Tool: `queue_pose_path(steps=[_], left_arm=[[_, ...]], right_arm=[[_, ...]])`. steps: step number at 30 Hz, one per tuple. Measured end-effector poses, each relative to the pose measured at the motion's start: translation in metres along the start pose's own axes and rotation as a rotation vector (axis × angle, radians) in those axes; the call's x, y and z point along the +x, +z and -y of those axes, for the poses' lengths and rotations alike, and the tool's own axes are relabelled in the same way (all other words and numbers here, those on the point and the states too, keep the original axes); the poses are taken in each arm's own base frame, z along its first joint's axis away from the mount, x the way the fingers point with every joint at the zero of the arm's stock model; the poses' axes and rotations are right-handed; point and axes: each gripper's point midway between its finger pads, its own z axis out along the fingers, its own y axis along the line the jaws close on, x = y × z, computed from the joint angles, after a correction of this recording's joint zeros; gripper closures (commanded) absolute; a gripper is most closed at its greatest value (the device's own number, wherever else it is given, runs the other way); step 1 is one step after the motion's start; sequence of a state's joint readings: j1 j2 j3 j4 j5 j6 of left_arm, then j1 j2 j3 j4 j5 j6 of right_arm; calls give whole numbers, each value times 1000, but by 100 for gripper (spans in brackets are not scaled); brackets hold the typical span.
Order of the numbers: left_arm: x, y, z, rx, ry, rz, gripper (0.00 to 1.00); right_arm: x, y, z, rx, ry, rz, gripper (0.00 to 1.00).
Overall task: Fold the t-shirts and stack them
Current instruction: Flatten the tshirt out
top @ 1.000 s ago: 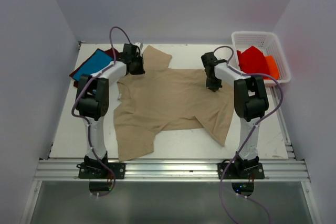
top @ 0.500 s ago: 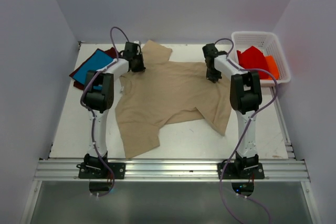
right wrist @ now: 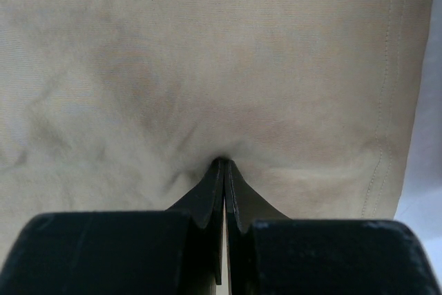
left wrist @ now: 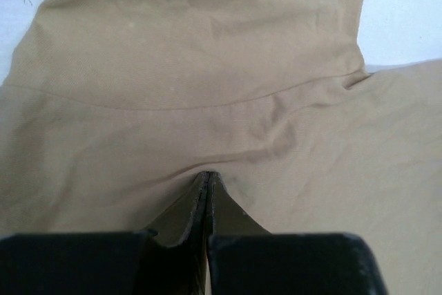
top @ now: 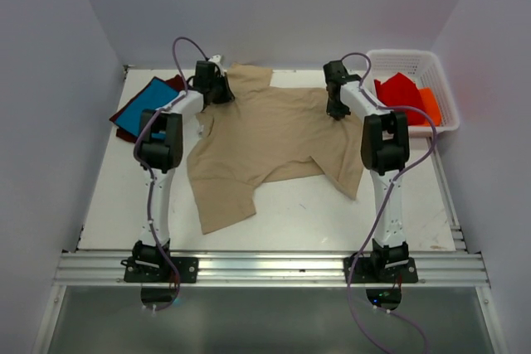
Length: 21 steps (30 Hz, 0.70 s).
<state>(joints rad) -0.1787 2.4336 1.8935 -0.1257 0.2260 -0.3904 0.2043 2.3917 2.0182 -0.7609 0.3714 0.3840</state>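
Tan t-shirt [top: 274,143] lies open on the table [top: 290,221], centre to far side, not flat: wrinkled, one lobe trailing twd the near-left, a sleeve poking out at the far edge just past the left claw [top: 214,87].

L claw: pinched tight on the tan cloth. Wrist view shows the tips closed w/ fabric puckering into them [left wrist: 208,177], close to a seam. R claw [top: 336,107]: same, clamped on the cloth [right wrist: 224,164], a hemmed edge just to its right.

Why held so, my read: two grips well apart along the far part of the shirt let me tension it btwn the arms and lay it out square before any fold. One grip alone would bunch it.

Blue t-shirt [top: 145,104] sits at far left on the maroon t-shirt [top: 176,82], both looking folded; prob. the stack spot, kept clear of the work area. Basket [top: 402,53] at far right holds red cloth [top: 397,91] and orange cloth [top: 430,104].

Tan one not yet folded.
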Motion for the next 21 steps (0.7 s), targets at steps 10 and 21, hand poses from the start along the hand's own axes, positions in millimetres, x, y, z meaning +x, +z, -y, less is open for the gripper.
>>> queue_pose_path(steps=[10, 21], left_arm=[[-71, -110, 37, -1, 106, 226, 25], [-71, -162, -23, -261, 128, 205, 100]], right_arm=[[14, -21, -5, -119, 15, 64, 100], [8, -138, -16, -280, 12, 244, 100]])
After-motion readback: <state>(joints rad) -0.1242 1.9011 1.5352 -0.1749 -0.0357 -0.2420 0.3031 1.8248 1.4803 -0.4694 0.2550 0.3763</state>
